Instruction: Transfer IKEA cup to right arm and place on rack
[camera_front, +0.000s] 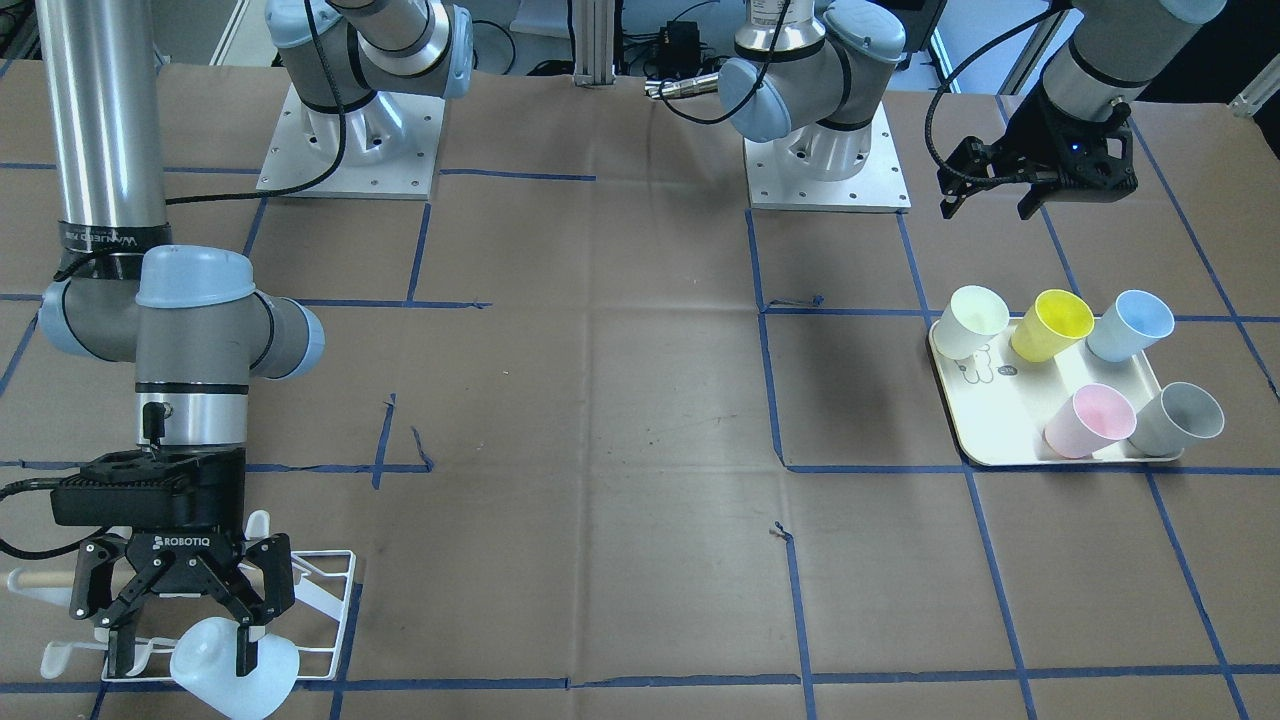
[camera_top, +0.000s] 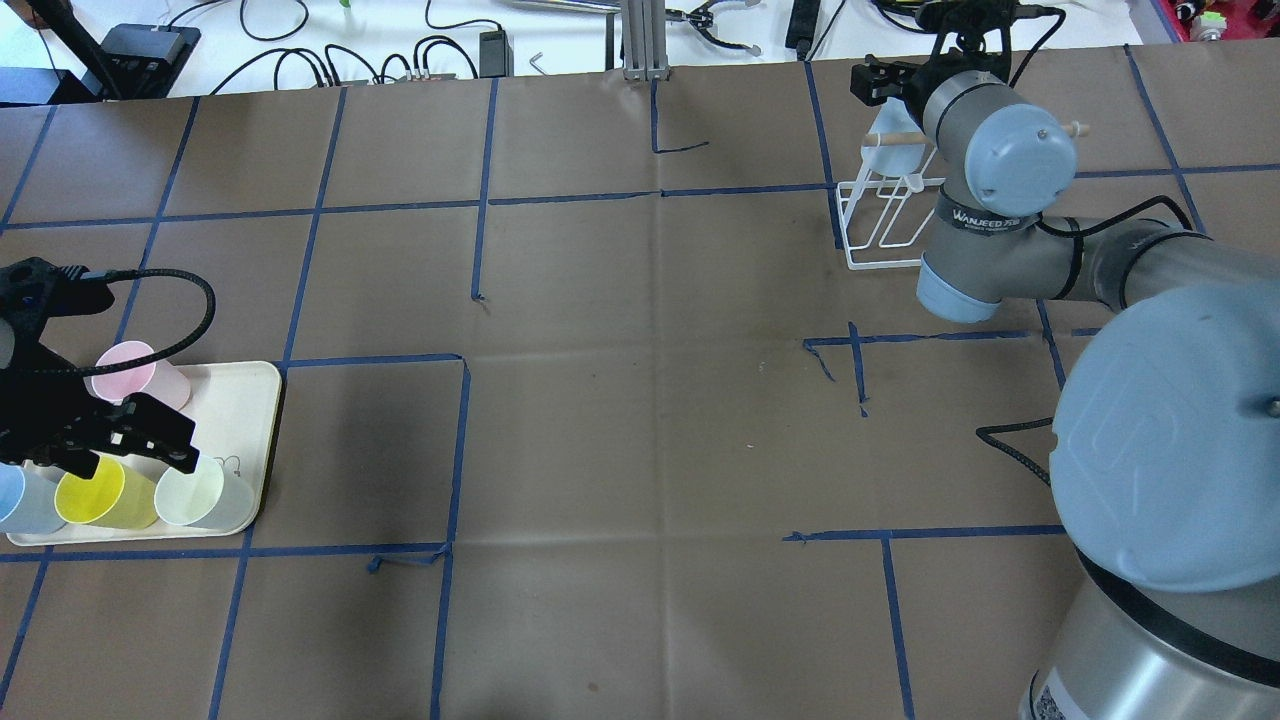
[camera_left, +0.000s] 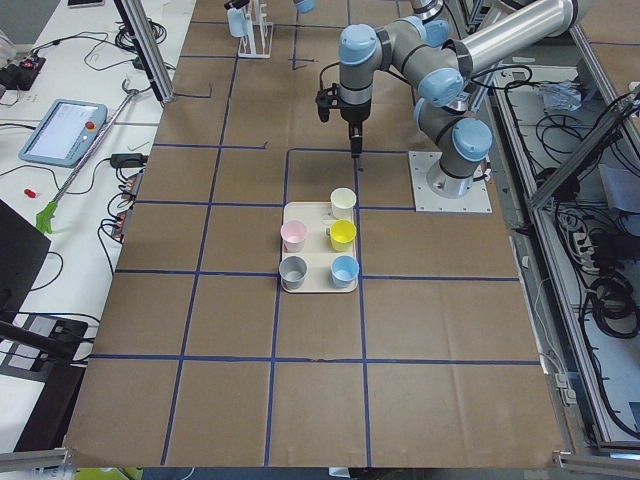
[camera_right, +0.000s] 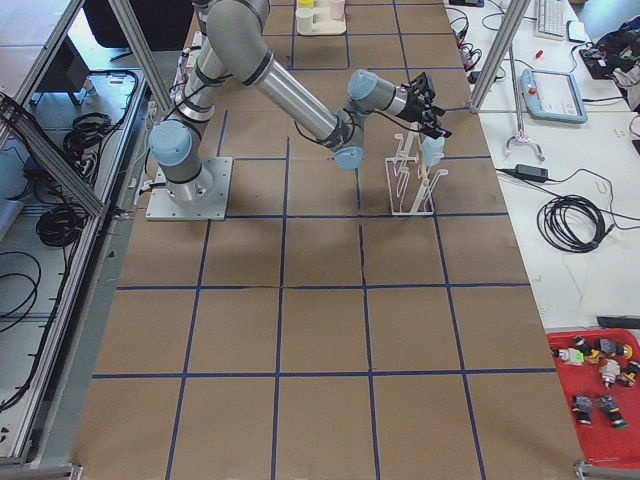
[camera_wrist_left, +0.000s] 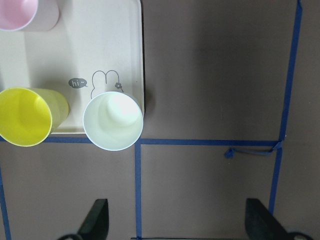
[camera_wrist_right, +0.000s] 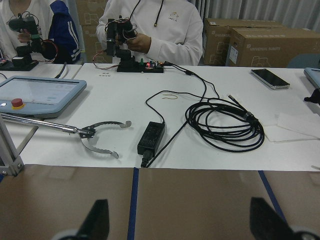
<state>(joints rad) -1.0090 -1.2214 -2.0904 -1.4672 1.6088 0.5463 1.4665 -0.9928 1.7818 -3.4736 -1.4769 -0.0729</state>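
the brown-papered desk (camera_front: 620, 400) is gridded with blue tape; the right arm (camera_front: 190, 350) reaches down over the white wire rack (camera_top: 885, 225), and its claw (camera_front: 182, 665) is spread wide, with nothing between the fingers in its wrist view; the pale blue cup (camera_front: 235, 675) sits tilted at the rack's end just under that claw, seemingly hung on a prong, though i cannot tell whether a finger touches it; well apart, the left claw (camera_front: 985, 210) hangs released above the cream tray (camera_front: 1010, 420), near the white cup (camera_wrist_left: 113, 121) and the yellow cup (camera_wrist_left: 25, 116), gripping neither; i judge the placing step all but done, so the next move calls for the right arm to lift straight clear without nudging the cup, and for the left claw to drop over a tray cup's rim; readable: "robotiq" on the right claw, "universal robots" on the cardboard boxes behind, "hi~" beside a rabbit drawing on the tray
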